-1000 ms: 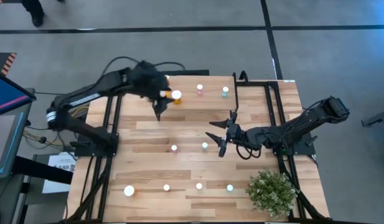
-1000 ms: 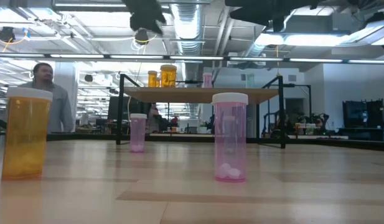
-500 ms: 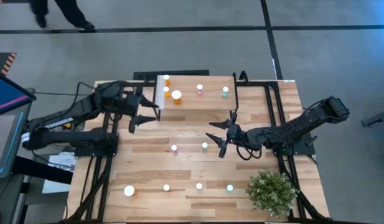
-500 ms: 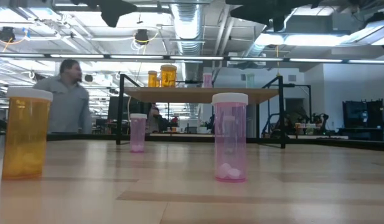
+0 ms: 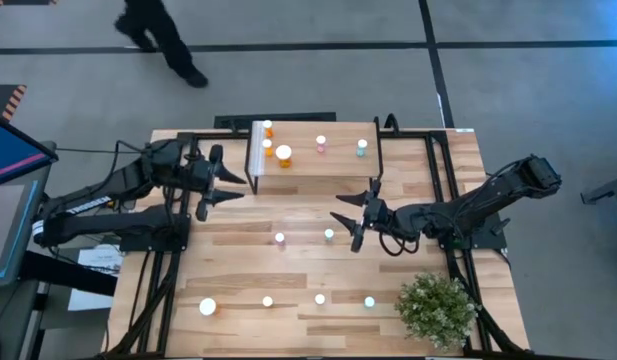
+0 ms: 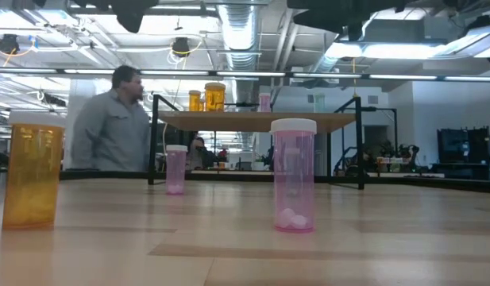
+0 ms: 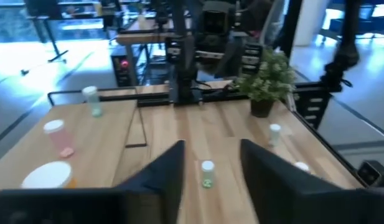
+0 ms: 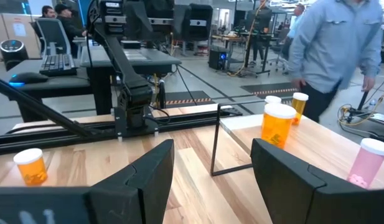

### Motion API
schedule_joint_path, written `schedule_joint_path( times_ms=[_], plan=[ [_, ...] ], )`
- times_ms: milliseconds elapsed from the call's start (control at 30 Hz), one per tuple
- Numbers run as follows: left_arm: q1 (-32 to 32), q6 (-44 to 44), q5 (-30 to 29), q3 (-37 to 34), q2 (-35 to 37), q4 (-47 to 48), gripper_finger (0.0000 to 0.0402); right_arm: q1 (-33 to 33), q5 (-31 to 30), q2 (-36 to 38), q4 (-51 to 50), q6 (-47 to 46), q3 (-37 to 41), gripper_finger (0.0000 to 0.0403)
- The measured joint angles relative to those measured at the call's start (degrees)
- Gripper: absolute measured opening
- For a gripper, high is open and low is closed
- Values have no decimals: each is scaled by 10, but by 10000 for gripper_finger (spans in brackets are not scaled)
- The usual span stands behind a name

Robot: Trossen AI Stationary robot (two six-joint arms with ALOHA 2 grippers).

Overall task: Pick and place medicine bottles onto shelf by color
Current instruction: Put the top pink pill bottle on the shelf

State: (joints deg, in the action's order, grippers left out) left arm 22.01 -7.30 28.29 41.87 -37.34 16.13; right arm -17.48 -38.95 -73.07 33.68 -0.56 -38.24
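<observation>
The shelf (image 5: 328, 165) stands at the table's far middle. On it stand two small orange bottles (image 5: 267, 128), a larger orange one (image 5: 284, 153), a pink one (image 5: 321, 143) and a teal one (image 5: 361, 147). Several more bottles stand on the tabletop: pink (image 5: 280, 238), teal (image 5: 329, 234), a large orange one (image 5: 207, 307). My left gripper (image 5: 232, 186) hovers open just left of the shelf's white strip (image 5: 256, 148), holding nothing. My right gripper (image 5: 348, 226) hovers open at mid-table, beside the teal bottle, with nothing between its fingers.
A potted plant (image 5: 436, 308) stands at the near right corner. A row of bottles (image 5: 320, 298) lines the near edge. Black frame rails (image 5: 178, 200) run along both table sides. A person (image 6: 109, 131) walks past beyond the far edge.
My left gripper has drawn back from above the shelf's left end toward the table's left edge, tipping from pointing down to nearly level. The orange bottles stay standing on the shelf. My right arm has kept still.
</observation>
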Motion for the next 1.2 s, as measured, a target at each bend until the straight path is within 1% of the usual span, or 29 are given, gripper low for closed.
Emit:
schedule_joint_path(
  times_ms=[100,133,233,367,700,800,900,1033,1100,1200],
  plan=[
    [0,-22,10,0,0,13,40,0,0,0,0,0,0,235],
    [0,-26,10,0,0,19,20,0,0,0,0,0,0,235],
    [0,-37,-2,0,-1,29,4,0,0,0,0,-3,0,235],
    [0,-41,-17,0,-1,35,0,0,0,0,0,-5,0,235],
    [0,-40,-17,0,-1,36,0,0,1,0,0,-5,0,235],
    [0,-5,-20,0,-1,40,0,0,1,0,0,-5,0,235],
    [-1,26,-46,1,-1,64,0,0,1,0,0,-5,0,235],
    [-1,46,-110,21,-3,157,6,0,1,0,0,-5,0,235],
    [-6,61,-131,25,-10,192,22,0,1,0,0,-5,0,235],
    [-24,82,-151,25,-23,225,61,0,1,0,0,-5,0,235]
  ],
)
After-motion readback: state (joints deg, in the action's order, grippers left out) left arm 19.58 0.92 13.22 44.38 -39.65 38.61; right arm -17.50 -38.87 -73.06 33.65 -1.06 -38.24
